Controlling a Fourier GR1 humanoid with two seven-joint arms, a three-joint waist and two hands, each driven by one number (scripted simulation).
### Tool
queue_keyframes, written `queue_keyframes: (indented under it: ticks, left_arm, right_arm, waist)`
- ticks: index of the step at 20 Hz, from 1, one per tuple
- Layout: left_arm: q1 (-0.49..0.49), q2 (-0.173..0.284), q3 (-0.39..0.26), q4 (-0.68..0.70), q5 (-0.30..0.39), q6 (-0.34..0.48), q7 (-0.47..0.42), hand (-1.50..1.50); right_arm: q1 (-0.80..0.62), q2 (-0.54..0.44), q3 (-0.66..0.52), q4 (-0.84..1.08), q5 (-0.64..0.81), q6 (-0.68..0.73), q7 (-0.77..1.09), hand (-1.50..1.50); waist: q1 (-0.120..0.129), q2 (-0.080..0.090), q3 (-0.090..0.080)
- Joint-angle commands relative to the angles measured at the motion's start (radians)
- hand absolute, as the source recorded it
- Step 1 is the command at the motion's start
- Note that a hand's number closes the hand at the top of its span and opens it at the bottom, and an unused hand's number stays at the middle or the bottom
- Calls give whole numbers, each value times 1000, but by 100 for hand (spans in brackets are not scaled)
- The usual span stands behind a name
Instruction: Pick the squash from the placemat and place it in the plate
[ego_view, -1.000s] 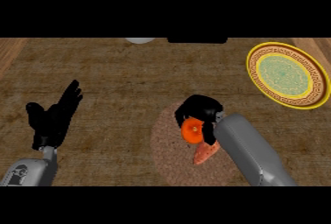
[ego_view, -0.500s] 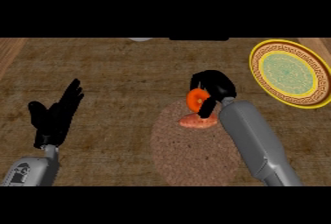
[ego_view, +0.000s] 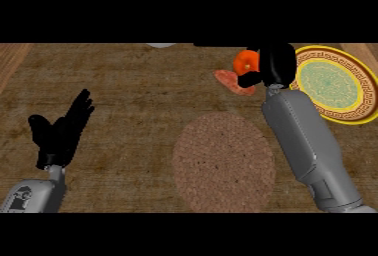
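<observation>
Up near the top right, the right hand (ego_view: 270, 62) is curled round the squash (ego_view: 238, 75), holding it just left of the plate (ego_view: 353, 114), well off the placemat (ego_view: 223, 160); left hand (ego_view: 60, 131) rests spread open at left

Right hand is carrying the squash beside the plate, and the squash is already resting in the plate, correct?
Not quite. The head view shows the right hand holding the squash beside the plate, not in it, and already off the placemat.
</observation>
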Motion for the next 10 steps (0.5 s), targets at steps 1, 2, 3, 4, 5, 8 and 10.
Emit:
queue_keyframes:
  ticks: [1,2,3,4,5,8,10]
  left_arm:
    - [5,-4,-14,-42,-7,3,35,0]
    - [-8,10,16,18,12,-32,1,0]
    - [-42,11,24,41,2,-23,2,0]
    - [-30,14,30,7,6,-18,25,0]
    - [-14,9,28,27,14,-45,-4,0]
    - [56,-14,4,-29,-12,-30,-22,0]
    - [-13,-6,33,38,-3,-36,-4,0]
  right_arm:
    - [-52,-16,-46,49,95,-170,143,150]
    - [-28,-38,-57,3,72,-133,143,150]
    - [-75,-41,-89,41,63,-140,165,150]
    - [-73,-44,-119,54,15,-155,124,150]
    - [-31,-49,-132,75,9,-198,107,150]
    - [-30,-72,-175,66,-35,-210,102,150]
    - [14,-141,-226,91,-102,-238,-13,150]
  waist:
    - [11,3,1]
    - [-10,0,0]
    - [-5,3,0]
    - [-1,2,1]
    - [-2,3,1]
    - [-1,0,1]
    - [-6,3,1]
